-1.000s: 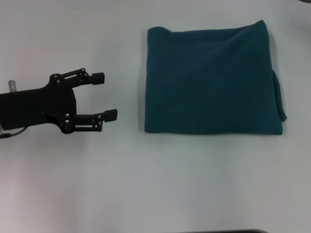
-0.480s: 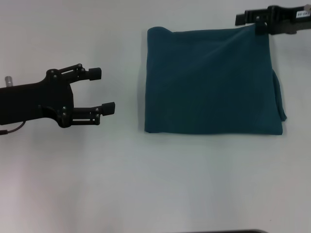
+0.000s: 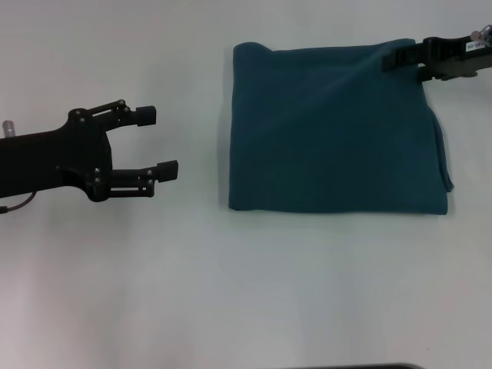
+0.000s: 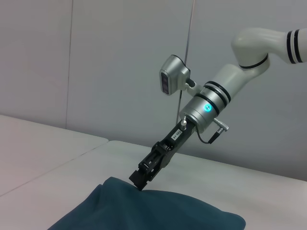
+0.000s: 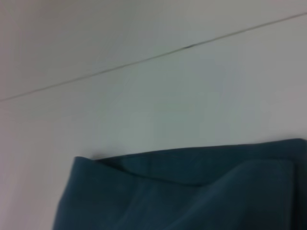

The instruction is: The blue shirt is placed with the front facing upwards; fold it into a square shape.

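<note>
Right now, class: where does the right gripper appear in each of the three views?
Head view: right gripper at the blue shirt's far right corner.
Left wrist view: right gripper tip down at the shirt's edge.
Right wrist view: not in it.
Shared landmark: the shirt.

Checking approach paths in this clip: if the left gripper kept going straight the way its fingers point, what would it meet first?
The left gripper, open, points across bare white table toward the folded dark teal-blue cotton shirt; it would likely meet the shirt's near side edge first, though its height above the table is unclear.
</note>
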{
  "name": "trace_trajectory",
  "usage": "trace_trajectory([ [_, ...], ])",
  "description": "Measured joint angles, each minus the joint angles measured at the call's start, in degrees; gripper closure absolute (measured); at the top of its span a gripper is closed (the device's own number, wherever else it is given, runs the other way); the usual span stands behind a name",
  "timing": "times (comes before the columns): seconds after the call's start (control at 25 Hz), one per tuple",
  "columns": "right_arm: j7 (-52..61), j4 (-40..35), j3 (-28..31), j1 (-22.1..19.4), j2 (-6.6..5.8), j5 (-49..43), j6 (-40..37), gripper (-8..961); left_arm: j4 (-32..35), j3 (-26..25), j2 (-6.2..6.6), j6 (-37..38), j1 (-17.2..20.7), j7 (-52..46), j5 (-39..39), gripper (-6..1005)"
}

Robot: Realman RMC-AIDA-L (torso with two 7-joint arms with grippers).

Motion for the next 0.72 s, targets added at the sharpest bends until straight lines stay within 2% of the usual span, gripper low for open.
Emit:
trace_trajectory([
  [0.28,0.2,-2.3,0.6,-0.5,-0.25,0.2,-0.3,53,-0.1,0.0,0.07,0.1,0.1,-0.3,-0.1,96],
  [0.44,-1.1,-7.0,0.8,-2.4,0.25,6.5,-5.1,53,-0.3,0.0,0.08,0.2,-0.3,-2.8,-0.1,95],
  [0.56,-3.4,-8.5,0.8,-4.1,0.26,12.4,-7.9,53,-0.6,0.1,-0.13,0.0,-1.3,-8.5,-0.1,96],
  [0.72,-6.5,-8.5,0.9,-5.5,0.04,16.6,-9.8,53,-1.4,0.4,-0.58,-1.2,-3.5,-22.2,0.6,96],
])
